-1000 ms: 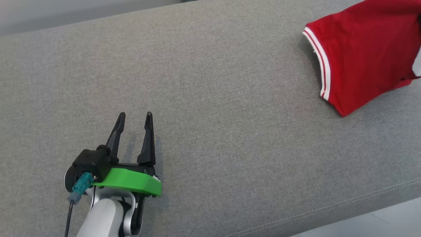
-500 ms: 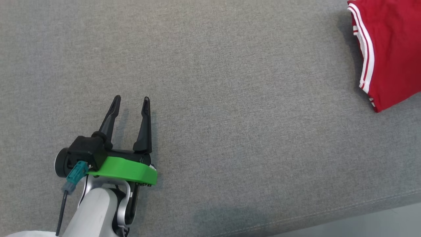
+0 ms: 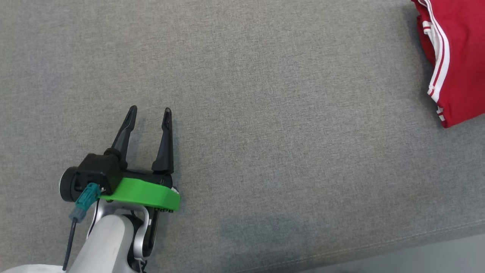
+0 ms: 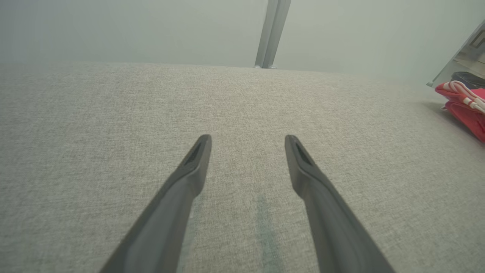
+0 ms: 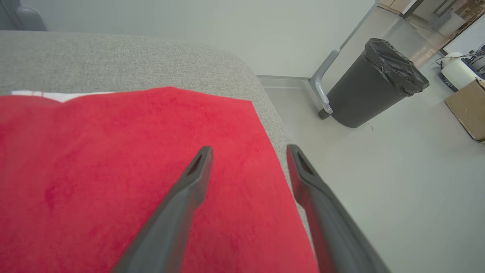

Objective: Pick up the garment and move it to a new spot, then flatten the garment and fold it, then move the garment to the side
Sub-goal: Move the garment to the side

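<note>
Garment (image 3: 462, 57) lies folded at the bench's (image 3: 265, 113) right end; the right end effector (image 5: 248, 151) hangs spread over it, gripping nothing; the left end effector (image 3: 148, 112), also spread, is well apart; little seems left.

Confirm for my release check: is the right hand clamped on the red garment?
No, the right hand has its fingers wide apart above the red garment, gripping nothing.
</note>
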